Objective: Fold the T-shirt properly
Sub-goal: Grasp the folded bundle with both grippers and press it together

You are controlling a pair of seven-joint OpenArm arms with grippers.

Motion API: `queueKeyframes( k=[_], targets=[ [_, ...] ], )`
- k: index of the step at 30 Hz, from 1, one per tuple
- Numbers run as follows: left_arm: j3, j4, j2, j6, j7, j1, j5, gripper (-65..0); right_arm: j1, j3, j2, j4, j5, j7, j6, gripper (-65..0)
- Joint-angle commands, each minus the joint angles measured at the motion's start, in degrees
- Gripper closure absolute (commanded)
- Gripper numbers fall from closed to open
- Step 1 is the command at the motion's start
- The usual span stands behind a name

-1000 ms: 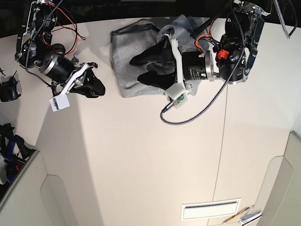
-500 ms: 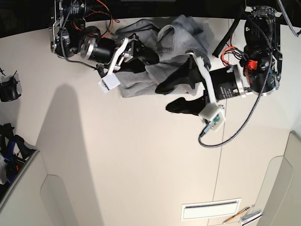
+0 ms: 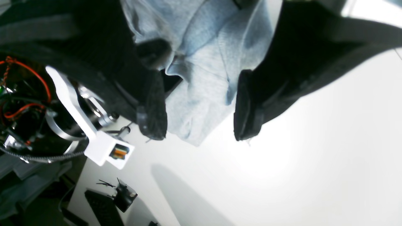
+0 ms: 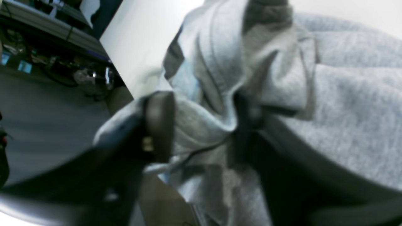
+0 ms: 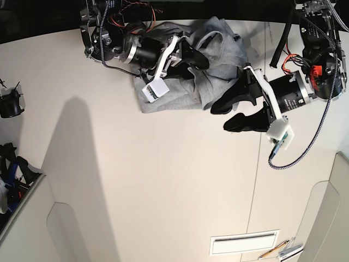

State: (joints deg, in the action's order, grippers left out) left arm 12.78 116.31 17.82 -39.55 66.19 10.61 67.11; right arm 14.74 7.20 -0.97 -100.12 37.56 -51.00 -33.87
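The heather-grey T-shirt [image 5: 174,98] lies crumpled at the table's far edge. My right gripper [image 5: 192,61] reaches in from the left and hovers over the cloth. In the right wrist view its fingers [image 4: 160,125] stand apart around a bunched fold of the T-shirt [image 4: 213,78], so this gripper [image 4: 204,122] is open. My left gripper [image 5: 226,115] hovers at the shirt's lower right corner, jaws wide. In the left wrist view a hanging edge of the T-shirt [image 3: 204,78] shows between its spread fingers [image 3: 248,106], and this gripper [image 3: 201,110] clamps nothing.
A white slotted vent [image 5: 244,243] and some pens [image 5: 281,250] lie near the front right. A black device [image 5: 11,101] sits at the left edge. Red and black cables [image 5: 122,13] trail at the back by the right arm's base.
My right arm swung from the table's left side over the shirt. My left arm drew back off the cloth toward the lower right. The shirt got more rumpled.
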Motion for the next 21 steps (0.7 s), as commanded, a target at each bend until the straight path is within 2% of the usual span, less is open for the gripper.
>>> queueKeyframes(
  k=[1, 5, 12, 18, 21],
  targets=[
    [0.24, 0.96, 0.46, -0.45, -0.96, -0.07, 1.60, -37.4, -0.26, 0.11, -0.33, -0.74, 0.70, 1.60, -0.37, -18.5],
    [0.24, 0.96, 0.44, -0.45, 0.15, 1.03, 1.66, -37.4, -0.24, 0.11, -0.33, -0.74, -0.74, 1.55, -0.37, -0.3],
    [1.25, 0.96, 0.44, -0.45, 1.38, 1.03, 1.70, -37.4, -0.26, 0.11, -0.28, -0.74, -0.70, 1.51, -0.42, 0.0],
    [6.75, 0.94, 0.48, -0.45, 1.81, 1.36, 1.92, -37.4, -0.26, 0.09, -0.28, -0.85, 1.03, 0.98, -0.42, 0.0],
    [9.11, 0.94, 0.48, -0.45, 1.81, 2.19, 2.36, -37.4, -0.26, -0.02, -0.28, -1.70, 2.40, -1.16, -0.46, 0.0]
  ],
)
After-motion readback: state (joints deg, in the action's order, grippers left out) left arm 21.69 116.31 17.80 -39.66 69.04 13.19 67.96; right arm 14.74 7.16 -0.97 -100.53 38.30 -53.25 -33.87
